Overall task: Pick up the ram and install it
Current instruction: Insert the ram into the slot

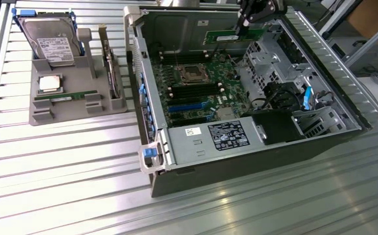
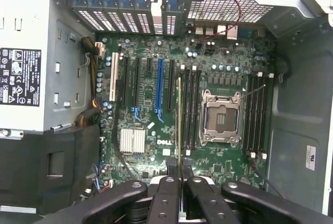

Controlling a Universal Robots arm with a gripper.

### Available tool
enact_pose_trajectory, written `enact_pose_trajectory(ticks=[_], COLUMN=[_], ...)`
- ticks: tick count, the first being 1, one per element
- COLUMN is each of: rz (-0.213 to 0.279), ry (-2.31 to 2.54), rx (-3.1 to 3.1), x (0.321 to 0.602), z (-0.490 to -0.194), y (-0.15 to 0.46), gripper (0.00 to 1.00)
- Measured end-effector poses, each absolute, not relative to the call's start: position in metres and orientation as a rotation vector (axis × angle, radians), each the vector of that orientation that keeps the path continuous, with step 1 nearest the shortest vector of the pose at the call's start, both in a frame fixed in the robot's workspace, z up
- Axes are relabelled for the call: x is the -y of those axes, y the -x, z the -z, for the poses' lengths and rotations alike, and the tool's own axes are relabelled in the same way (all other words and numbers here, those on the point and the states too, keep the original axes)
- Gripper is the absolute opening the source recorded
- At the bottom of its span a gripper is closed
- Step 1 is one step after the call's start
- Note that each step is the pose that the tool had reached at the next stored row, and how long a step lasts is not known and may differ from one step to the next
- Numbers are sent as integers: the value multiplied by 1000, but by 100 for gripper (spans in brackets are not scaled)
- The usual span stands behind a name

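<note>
My gripper (image 1: 243,29) is shut on the ram (image 1: 235,36), a long green stick with a white label. It hangs level above the far end of the open computer case (image 1: 151,122). In the wrist view the ram (image 2: 179,125) appears edge-on as a thin line between my black fingers (image 2: 167,187). It runs over the motherboard (image 2: 151,167), along the dark memory slots (image 2: 191,109) beside the empty processor socket (image 2: 221,117). The stick is still apart from the board.
A grey holder (image 1: 71,105) at the exterior view's left carries a hard drive (image 1: 52,41), a square silver processor chip (image 1: 50,83) and another green stick (image 1: 65,97). Inside the case are the power supply (image 1: 218,137), drive cages (image 1: 267,54) and loose cables (image 1: 287,95).
</note>
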State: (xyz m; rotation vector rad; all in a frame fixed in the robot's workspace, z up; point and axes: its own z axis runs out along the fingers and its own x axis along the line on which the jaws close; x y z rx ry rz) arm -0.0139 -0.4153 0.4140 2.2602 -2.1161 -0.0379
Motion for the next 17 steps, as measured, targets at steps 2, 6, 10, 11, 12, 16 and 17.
enact_pose_trajectory(ticks=[2,6,10,11,12,16,17], rz=[38,38,38,38,38,38,38], ry=[-2260,-2260,-2260,-2260,-2260,-2260,-2260], rx=[2116,2116,2116,2116,2116,2116,2116], x=[415,415,415,415,415,415,415], z=[-413,-409,-404,-403,-402,-398,-397], y=[14,16,16,16,16,16,16], gripper=[12,12,12,12,12,12,12])
